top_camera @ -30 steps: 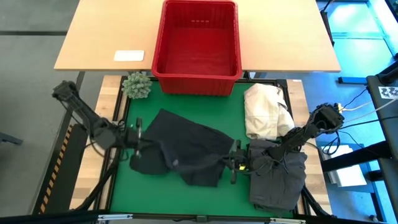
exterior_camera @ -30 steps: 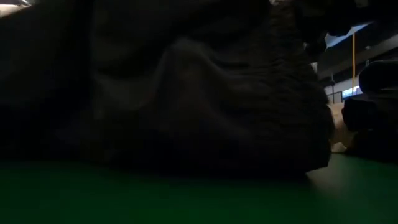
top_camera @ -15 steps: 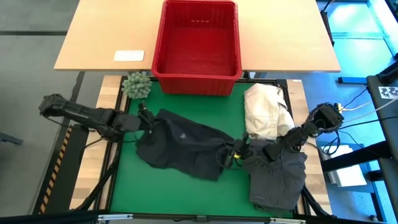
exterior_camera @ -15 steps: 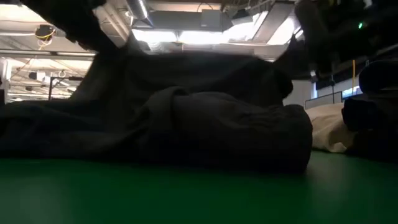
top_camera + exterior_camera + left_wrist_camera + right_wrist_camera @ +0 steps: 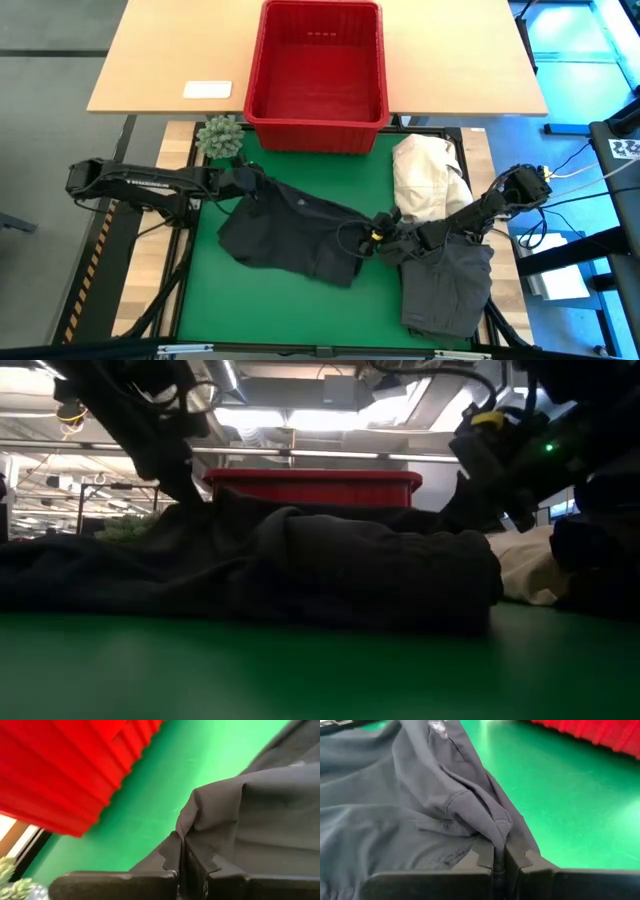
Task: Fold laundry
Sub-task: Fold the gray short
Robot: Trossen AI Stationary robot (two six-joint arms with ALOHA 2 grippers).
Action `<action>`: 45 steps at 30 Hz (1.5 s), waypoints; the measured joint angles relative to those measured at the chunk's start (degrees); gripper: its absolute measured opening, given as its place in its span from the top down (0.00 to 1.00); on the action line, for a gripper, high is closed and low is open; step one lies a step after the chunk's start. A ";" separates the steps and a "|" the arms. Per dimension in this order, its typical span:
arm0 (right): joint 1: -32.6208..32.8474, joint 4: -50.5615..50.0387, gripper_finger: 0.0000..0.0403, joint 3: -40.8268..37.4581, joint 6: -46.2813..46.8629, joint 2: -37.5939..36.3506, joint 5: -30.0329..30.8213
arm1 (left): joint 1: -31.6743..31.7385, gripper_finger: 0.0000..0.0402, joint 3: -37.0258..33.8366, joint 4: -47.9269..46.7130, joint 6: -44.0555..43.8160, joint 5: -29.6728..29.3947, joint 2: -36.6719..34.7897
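A dark grey garment (image 5: pixel 295 232) lies across the green mat (image 5: pixel 270 310), its near edge rumpled; the low view shows this garment (image 5: pixel 300 570) resting low on the mat. My left gripper (image 5: pixel 248 183) is shut on the garment's far left corner. My right gripper (image 5: pixel 378 233) is shut on its right edge. A pile of dark laundry (image 5: pixel 448 285) sits at the near right of the mat, under my right arm. My left gripper pinches a folded corner of the garment (image 5: pixel 186 832) between its two shut fingers (image 5: pixel 197 867), coming slantwise down from the table's left. The cloth beyond the fingers lies on the mat. My right gripper pinches a hemmed, bunched edge of the garment (image 5: pixel 497 827) between its two shut fingers (image 5: pixel 482 857), coming low from the table's right. The cloth runs slack from the fingers onto the mat.
A red plastic basket (image 5: pixel 315 75) stands at the mat's far edge on a wooden table. A cream-white cloth heap (image 5: pixel 425 178) lies at the far right of the mat. A small green spiky ball (image 5: pixel 220 137) sits at the far left corner. Bare mat shows at the near left.
My left gripper has swung toward the far edge and to the right, sinking with its corner of the garment. My right gripper has moved a little toward the far edge and down. The garment, held up before, has come down and now lies spread on the mat.
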 joint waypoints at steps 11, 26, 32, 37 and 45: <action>-1.43 -1.56 0.98 0.00 1.20 -0.02 -2.82 | 5.17 0.90 0.00 0.31 0.68 -0.73 3.34; -1.38 -4.85 0.96 0.02 3.70 -0.01 -5.95 | 4.54 0.58 0.02 4.49 2.81 2.30 2.29; -1.38 -5.19 0.95 0.02 3.66 0.00 -5.98 | -1.33 0.58 0.09 4.10 -2.72 15.71 5.00; -1.38 -4.51 0.95 0.02 3.62 0.00 -5.98 | -6.88 0.59 0.09 4.36 -2.25 13.56 10.23; -1.27 -4.21 0.94 0.02 3.23 0.00 -6.71 | -0.40 0.59 0.09 7.96 3.21 5.37 20.72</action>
